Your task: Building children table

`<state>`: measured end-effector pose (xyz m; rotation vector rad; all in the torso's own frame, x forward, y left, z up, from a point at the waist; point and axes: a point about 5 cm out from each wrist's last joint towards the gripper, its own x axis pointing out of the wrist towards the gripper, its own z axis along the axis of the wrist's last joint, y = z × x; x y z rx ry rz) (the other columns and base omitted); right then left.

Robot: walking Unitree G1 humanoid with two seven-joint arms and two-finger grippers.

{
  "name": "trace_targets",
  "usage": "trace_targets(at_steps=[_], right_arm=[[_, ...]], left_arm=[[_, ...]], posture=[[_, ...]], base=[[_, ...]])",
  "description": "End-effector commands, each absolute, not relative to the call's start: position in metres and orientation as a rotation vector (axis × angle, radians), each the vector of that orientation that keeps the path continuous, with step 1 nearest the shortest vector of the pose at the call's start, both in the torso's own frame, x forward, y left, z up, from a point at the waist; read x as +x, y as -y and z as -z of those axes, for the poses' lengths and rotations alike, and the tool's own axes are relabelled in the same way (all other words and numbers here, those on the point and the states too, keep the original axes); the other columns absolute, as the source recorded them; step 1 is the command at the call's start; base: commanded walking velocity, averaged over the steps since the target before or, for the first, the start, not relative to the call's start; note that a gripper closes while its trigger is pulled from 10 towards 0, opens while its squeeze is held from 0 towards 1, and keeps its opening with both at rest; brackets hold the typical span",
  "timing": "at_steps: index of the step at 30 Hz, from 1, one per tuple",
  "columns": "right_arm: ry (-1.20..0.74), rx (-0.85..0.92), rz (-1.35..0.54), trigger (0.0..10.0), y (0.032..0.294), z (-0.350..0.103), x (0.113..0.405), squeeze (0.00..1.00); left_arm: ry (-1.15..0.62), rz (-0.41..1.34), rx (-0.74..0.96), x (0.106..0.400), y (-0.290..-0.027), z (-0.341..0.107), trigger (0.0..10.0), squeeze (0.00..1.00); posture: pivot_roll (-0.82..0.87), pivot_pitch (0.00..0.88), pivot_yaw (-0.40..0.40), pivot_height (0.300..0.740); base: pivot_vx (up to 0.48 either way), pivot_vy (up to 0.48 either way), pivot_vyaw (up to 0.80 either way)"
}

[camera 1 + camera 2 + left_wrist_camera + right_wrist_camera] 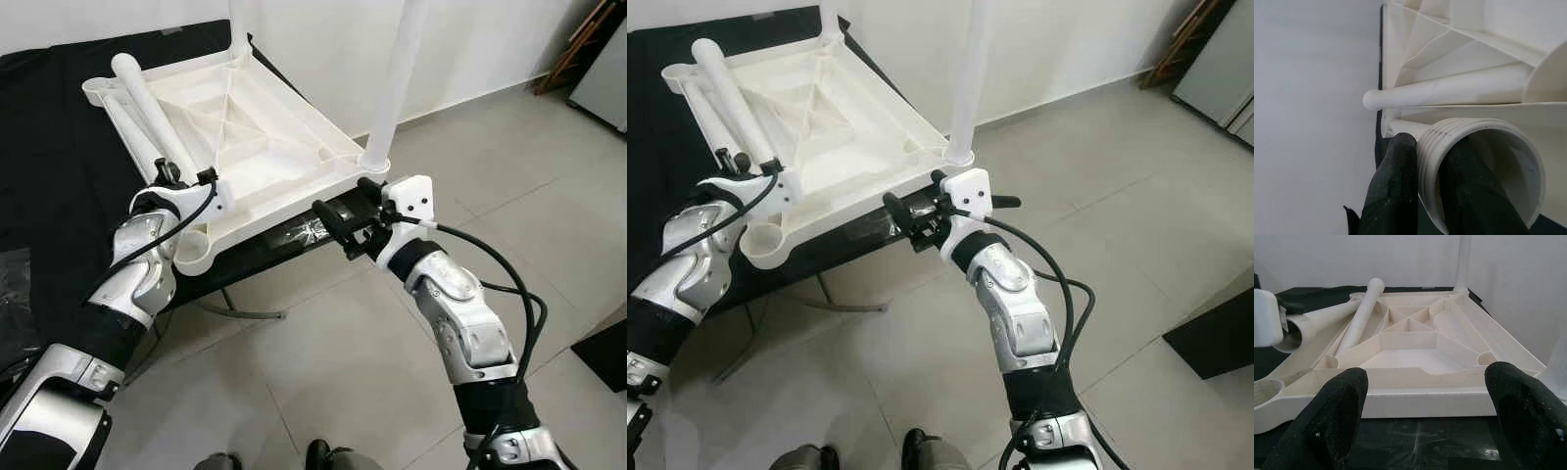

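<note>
the tabletop (257, 137) was seen lying upside down on a black bench (59, 166), ribbed underside up. two legs (394, 88) were already stood upright in the far and right corner sockets. the near-left socket (193, 250) was empty and lay just inside the bench edge. two loose legs (145, 98) lay along the left side of the underside.

the left gripper (1422, 191) was clamped on the threaded end of one loose leg (1479, 161), one finger (1393, 186) outside the tube wall and the other inside it. the right gripper (1425, 406) was held open just before the near edge of the tabletop, gripping nothing.

the leg was judged a light, stiff, hollow plastic tube, smooth and likely slippery along its shaft. a hold by the thin wall was judged prone to pivoting; a grasp around the shaft, clear of the thread, was thought steadier. the tabletop was judged light enough to slide, so bracing its near edge was advised.
</note>
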<state>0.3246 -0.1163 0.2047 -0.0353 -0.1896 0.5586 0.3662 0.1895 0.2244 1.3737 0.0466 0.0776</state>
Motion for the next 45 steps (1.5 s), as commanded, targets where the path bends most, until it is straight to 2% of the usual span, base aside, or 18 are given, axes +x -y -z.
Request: trace_targets(at_steps=[1, 8, 12, 25, 27, 29, 31, 32, 34, 35, 36, 37, 38, 39, 40, 43, 44, 45], right_arm=[[0.205, -0.018, -0.56, 10.0, 0.116, -0.208, 0.324, 0.0], [0.211, -0.013, -0.561, 10.0, 0.116, -0.209, 0.324, 0.0], [0.219, -0.004, -0.566, 10.0, 0.115, -0.211, 0.324, 0.0], [0.231, 0.001, -0.566, 10.0, 0.116, -0.214, 0.325, 0.0], [0.239, 0.019, -0.568, 10.0, 0.116, -0.216, 0.325, 0.0], [0.239, 0.019, -0.568, 10.0, 0.116, -0.216, 0.325, 0.0], [0.272, 0.199, -0.609, 10.0, 0.115, -0.228, 0.324, 0.0], [0.297, 0.32, -0.676, 10.0, 0.113, -0.237, 0.321, 0.0], [0.297, 0.32, -0.676, 10.0, 0.113, -0.237, 0.321, 0.0], [0.315, 0.395, -0.726, 10.0, 0.112, -0.244, 0.319, 0.0], [0.334, 0.465, -0.828, 10.0, 0.11, -0.25, 0.313, 0.0], [0.334, 0.465, -0.828, 10.0, 0.11, -0.25, 0.313, 0.0], [0.349, 0.544, -0.908, 10.0, 0.109, -0.254, 0.308, 0.0], [0.349, 0.544, -0.908, 10.0, 0.109, -0.254, 0.308, 0.0], [0.361, 0.616, -0.966, 10.0, 0.108, -0.257, 0.305, 0.0], [0.363, 0.696, -1.002, 10.0, 0.108, -0.258, 0.303, 0.0], [0.361, 0.742, -1.012, 10.0, 0.108, -0.258, 0.304, 0.0], [0.359, 0.764, -1.015, 10.0, 0.108, -0.258, 0.304, 0.0]], left_arm=[[-0.119, -0.118, 1.34, 0.362, -0.209, -0.218, 0.0, 0.0], [-0.025, -0.244, 1.288, 0.353, -0.223, -0.25, 0.0, 0.0], [0.103, -0.378, 1.248, 0.341, -0.233, -0.294, 0.0, 0.0], [0.265, -0.384, 1.106, 0.329, -0.237, -0.329, 0.0, 0.0], [0.338, -0.292, 0.932, 0.327, -0.232, -0.335, 0.0, 0.0], [0.338, -0.292, 0.932, 0.327, -0.232, -0.335, 0.0, 0.0], [0.426, -0.122, 0.551, 0.324, -0.227, -0.339, 0.0, 0.0], [0.469, -0.003, 0.375, 0.321, -0.226, -0.338, 0.5, 0.0], [0.469, -0.003, 0.375, 0.321, -0.226, -0.338, 0.5, 0.0], [0.501, 0.07, 0.276, 0.319, -0.226, -0.337, 0.5, 0.0], [0.516, 0.116, 0.122, 0.317, -0.237, -0.331, 0.0, 0.0], [0.516, 0.116, 0.122, 0.317, -0.237, -0.331, 0.0, 0.0], [0.519, 0.139, -0.019, 0.316, -0.249, -0.324, 0.0, 0.0], [0.519, 0.139, -0.019, 0.316, -0.249, -0.324, 0.0, 0.0], [0.527, 0.154, -0.141, 0.315, -0.258, -0.317, 0.0, 0.0], [0.543, 0.176, -0.24, 0.312, -0.265, -0.31, 0.0, 0.0], [0.553, 0.191, -0.296, 0.311, -0.267, -0.304, 0.9, 0.0], [0.56, 0.199, -0.323, 0.309, -0.269, -0.301, 0.9, 0.0]], posture=[[-0.01, 0.183, -0.052, 0.74], [0.01, 0.186, -0.053, 0.74], [0.02, 0.187, -0.056, 0.74], [0.02, 0.184, -0.06, 0.74], [0.02, 0.181, -0.062, 0.74], [0.02, 0.181, -0.062, 0.74], [0.02, 0.177, -0.06, 0.74], [0.03, 0.176, -0.06, 0.74], [0.03, 0.176, -0.06, 0.74], [0.03, 0.176, -0.06, 0.74], [0.03, 0.171, -0.062, 0.74], [0.03, 0.171, -0.062, 0.74], [0.03, 0.172, -0.065, 0.74], [0.03, 0.172, -0.065, 0.74], [0.03, 0.172, -0.067, 0.74], [0.04, 0.176, -0.068, 0.74], [0.04, 0.178, -0.069, 0.74], [0.04, 0.178, -0.07, 0.74]], base=[[0.0, 0.0, 0.0], [0.0, 0.0, 0.0], [0.0, 0.0, 0.0], [0.0, 0.0, 0.0], [0.0, 0.0, 0.0], [0.0, 0.0, 0.0], [0.0, 0.0, 0.0], [0.0, 0.0, 0.0], [0.0, 0.0, 0.0], [0.0, 0.0, 0.0], [0.0, 0.0, 0.0], [0.0, 0.0, 0.0], [0.0, 0.0, 0.0], [0.0, 0.0, 0.0], [0.0, 0.0, 0.0], [0.0, 0.0, 0.0], [0.0, 0.0, 0.0], [0.0, 0.0, 0.0]])
